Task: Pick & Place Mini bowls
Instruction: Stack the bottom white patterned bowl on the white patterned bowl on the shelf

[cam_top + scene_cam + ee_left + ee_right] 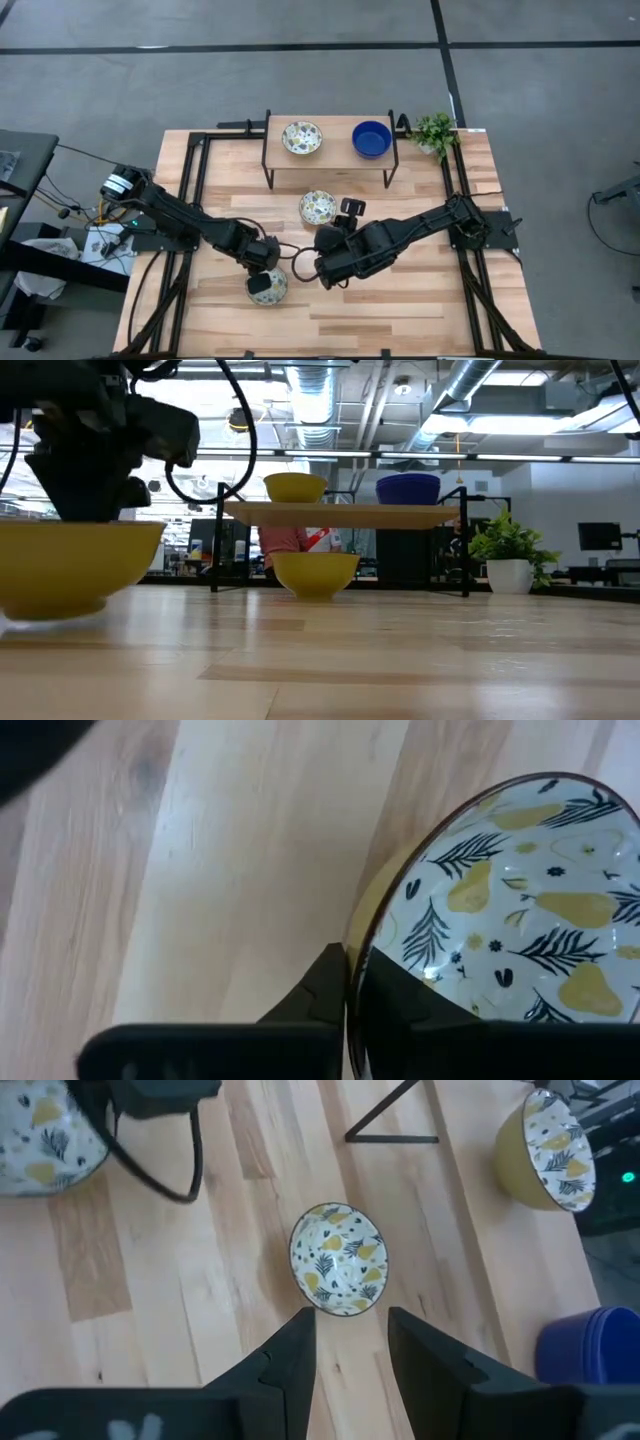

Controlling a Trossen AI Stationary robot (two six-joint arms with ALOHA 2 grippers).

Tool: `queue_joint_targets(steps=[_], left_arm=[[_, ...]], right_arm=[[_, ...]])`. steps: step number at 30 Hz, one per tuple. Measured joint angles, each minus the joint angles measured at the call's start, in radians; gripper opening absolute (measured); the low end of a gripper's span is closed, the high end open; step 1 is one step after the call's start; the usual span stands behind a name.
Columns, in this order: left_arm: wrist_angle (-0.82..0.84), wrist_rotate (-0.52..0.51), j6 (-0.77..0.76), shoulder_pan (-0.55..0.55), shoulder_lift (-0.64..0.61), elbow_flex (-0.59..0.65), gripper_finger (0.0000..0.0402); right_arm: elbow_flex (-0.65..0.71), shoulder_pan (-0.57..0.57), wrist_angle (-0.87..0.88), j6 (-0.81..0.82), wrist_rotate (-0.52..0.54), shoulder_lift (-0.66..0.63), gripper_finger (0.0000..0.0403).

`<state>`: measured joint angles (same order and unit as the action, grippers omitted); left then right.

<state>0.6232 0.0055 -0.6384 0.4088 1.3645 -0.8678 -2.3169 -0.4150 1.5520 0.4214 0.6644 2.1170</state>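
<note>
- the bowls look like glazed ceramic: stiff, smooth, probably slippery and easy to chip, so the thin rim is the best place to hold, one finger inside and one outside.
- the left gripper (264, 283) is at the front bowl (268, 287) on the desk (420, 300); in the left wrist view its fingers (325, 990) pinch the rim of this patterned bowl.
- the right gripper (322, 277) hovers close beside it with fingers (292, 1348) spread and empty, pointing at the middle bowl (317, 207).
- a third patterned bowl (301, 137) and a blue bowl (371, 139) stand on the small shelf (330, 150).
- in the way: the two arms are near each other, and the shelf legs and the plant (433, 132) stand behind.
</note>
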Motion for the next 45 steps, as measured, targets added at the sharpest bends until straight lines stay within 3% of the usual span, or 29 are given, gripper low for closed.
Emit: queue_joint_targets(steps=[8,16,19,25,30,33,37,42,45], left_arm=[[-0.002,0.003,-0.100,-0.047,-0.135,-0.006,0.0012],[-0.007,-0.005,-0.098,-0.175,-0.225,-0.129,0.0011],[-0.010,-0.006,-0.054,-0.238,-0.233,-0.197,0.0011],[0.008,-0.026,0.030,-0.350,-0.233,-0.342,0.0011],[0.065,-0.083,0.058,-0.459,-0.233,-0.443,0.0011],[0.070,-0.092,0.058,-0.541,-0.233,-0.482,0.0011],[0.072,-0.096,0.058,-0.655,-0.232,-0.524,0.0011],[0.126,-0.084,0.058,-0.785,-0.186,-0.583,0.0011],[0.159,-0.024,0.056,-0.848,-0.120,-0.632,0.0011]], right_arm=[[0.000,0.012,0.018,-0.019,-0.016,-0.043,0.0094],[-0.001,0.012,-0.034,-0.134,-0.083,-0.187,0.0066],[-0.001,0.021,-0.086,-0.224,-0.185,-0.244,0.0059],[-0.001,0.055,-0.186,-0.381,-0.517,-0.335,0.0041],[0.018,0.085,-0.243,-0.469,-0.670,-0.381,0.0017],[0.136,0.108,-0.332,-0.501,-0.754,-0.431,0.0004],[0.400,0.136,-0.474,-0.498,-0.816,-0.527,0.0003],[0.761,0.167,-0.741,-0.429,-0.810,-0.683,0.0001],[0.930,0.179,-0.878,-0.376,-0.729,-0.757,0.0001]])
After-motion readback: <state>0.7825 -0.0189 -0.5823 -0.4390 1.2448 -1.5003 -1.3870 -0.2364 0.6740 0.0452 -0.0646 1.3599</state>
